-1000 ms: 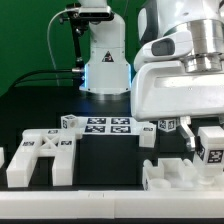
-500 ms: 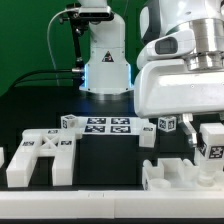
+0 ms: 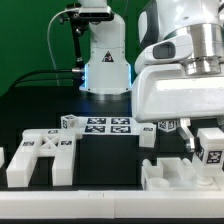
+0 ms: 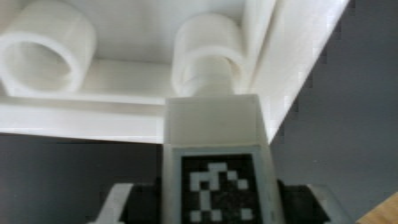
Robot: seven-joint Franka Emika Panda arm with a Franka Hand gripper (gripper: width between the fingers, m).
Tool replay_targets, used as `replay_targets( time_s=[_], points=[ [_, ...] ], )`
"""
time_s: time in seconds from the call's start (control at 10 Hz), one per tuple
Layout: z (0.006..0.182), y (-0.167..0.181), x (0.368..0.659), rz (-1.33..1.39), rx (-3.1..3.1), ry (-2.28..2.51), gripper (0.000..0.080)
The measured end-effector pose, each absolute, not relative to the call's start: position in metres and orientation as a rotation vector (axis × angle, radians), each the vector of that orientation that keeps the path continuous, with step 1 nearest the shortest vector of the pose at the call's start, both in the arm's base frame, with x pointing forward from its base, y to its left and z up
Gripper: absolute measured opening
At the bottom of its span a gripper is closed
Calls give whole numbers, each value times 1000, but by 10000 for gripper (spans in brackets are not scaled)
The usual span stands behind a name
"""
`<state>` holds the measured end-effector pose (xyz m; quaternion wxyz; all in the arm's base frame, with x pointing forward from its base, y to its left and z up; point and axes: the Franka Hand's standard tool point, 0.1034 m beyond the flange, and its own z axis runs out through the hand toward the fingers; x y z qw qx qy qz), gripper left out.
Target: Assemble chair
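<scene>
Nothing visibly moved | gripper [image 4: 210, 206] clamps 1 tagged leg [image 4: 217, 135] near white panel [image 3: 178, 177] | H-shaped frame [image 3: 40, 158] loose; most assembly left.

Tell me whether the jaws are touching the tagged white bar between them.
Touching. The wrist view shows the gripper with jaws flush against both sides of the tagged white bar, no gap.

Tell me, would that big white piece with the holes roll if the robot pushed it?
Probably not: the white frame piece lies flat with square edges, so it would likely slide on the black table. It looks like stiff plastic, unlikely to bend. Its cutouts suggest it is light.
</scene>
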<state>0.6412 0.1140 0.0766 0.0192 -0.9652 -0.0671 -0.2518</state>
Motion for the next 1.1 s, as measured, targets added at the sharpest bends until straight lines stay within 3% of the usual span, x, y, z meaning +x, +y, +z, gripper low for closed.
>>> replay_targets(
  time_s=[0.8,1.0,1.1],
  points=[
    [72,112,640,-857,-2980,-234,285],
    [72,112,641,-853,-2982,-232,605],
    [72,109,643,-776,-3000,-173,605]
  ],
)
